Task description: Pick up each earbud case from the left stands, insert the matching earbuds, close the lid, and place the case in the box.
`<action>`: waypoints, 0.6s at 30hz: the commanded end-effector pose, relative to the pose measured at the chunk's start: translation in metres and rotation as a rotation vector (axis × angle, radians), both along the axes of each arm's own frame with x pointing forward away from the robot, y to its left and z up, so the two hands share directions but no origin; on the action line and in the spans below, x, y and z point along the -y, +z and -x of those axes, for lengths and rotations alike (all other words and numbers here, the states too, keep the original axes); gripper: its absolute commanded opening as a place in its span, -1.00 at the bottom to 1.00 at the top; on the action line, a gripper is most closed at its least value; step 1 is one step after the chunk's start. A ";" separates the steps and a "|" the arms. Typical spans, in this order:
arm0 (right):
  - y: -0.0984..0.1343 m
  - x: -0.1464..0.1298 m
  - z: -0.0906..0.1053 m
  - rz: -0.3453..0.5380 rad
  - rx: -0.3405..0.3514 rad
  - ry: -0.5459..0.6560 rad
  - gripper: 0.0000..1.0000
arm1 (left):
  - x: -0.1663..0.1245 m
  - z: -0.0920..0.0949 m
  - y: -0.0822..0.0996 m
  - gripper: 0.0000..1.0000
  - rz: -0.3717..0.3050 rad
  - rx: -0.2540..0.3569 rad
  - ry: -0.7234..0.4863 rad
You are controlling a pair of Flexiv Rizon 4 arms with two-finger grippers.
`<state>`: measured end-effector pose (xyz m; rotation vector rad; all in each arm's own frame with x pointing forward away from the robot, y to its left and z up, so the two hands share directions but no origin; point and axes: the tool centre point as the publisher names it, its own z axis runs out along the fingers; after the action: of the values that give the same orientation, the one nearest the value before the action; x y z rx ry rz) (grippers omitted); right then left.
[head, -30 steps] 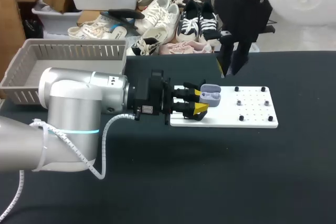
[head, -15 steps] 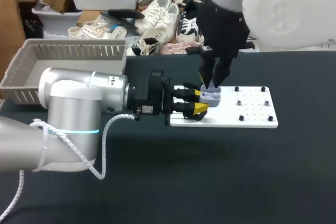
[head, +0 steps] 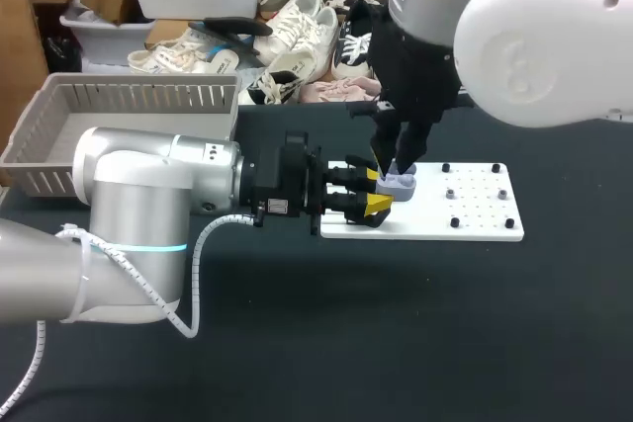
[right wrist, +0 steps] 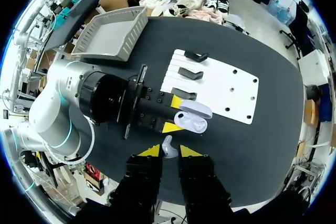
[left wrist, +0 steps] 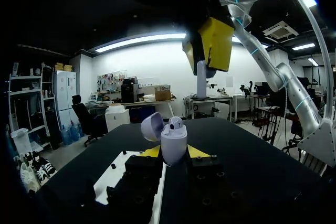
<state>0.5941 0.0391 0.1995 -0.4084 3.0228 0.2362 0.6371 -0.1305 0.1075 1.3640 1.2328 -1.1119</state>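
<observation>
Swung in and lowered earlier and now still, the right gripper [head: 401, 159] hangs just above the open earbud case [head: 400, 183], pinching an earbud [right wrist: 167, 146] to seat it, while the left gripper [head: 374, 195] clamps the case steady, opening upward, over the white board [head: 475, 216].

Black worktop [head: 396, 343] with a white plate [head: 425, 226]
The plate lies flat right of the frame's centre, small dark pegs [head: 455, 222] on its right half.
</observation>
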 end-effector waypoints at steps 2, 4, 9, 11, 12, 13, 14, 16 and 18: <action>0.000 0.000 0.002 0.001 0.005 -0.004 -1.00 | 0.000 0.001 -0.001 -1.00 0.002 0.002 0.006; -0.001 0.002 -0.002 -0.012 0.010 -0.014 -1.00 | 0.000 0.001 -0.001 -1.00 0.002 0.002 0.006; -0.006 0.006 -0.007 -0.011 0.024 -0.023 -1.00 | 0.000 0.001 -0.001 -1.00 0.002 0.002 0.006; -0.007 0.006 -0.009 -0.010 0.024 -0.025 -1.00 | 0.000 0.001 -0.001 -1.00 0.002 0.002 0.006; -0.008 0.006 -0.010 -0.010 0.024 -0.025 -1.00 | 0.000 0.001 -0.001 -1.00 0.002 0.002 0.006; -0.008 0.006 -0.011 -0.009 0.025 -0.025 -1.00 | 0.000 0.001 -0.001 -1.00 0.002 0.002 0.006; -0.009 0.006 -0.012 -0.007 0.026 -0.024 -1.00 | 0.000 0.001 -0.001 -1.00 0.002 0.002 0.006; -0.010 0.005 -0.013 -0.001 0.026 -0.020 -1.00 | 0.000 0.001 -0.001 -1.00 0.002 0.002 0.006; -0.010 0.004 -0.015 0.003 0.025 -0.015 -1.00 | 0.000 0.001 -0.001 -1.00 0.002 0.002 0.006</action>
<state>0.6076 0.0325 0.1905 -0.3872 3.0001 0.2330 0.6371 -0.1306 0.1075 1.3640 1.2328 -1.1119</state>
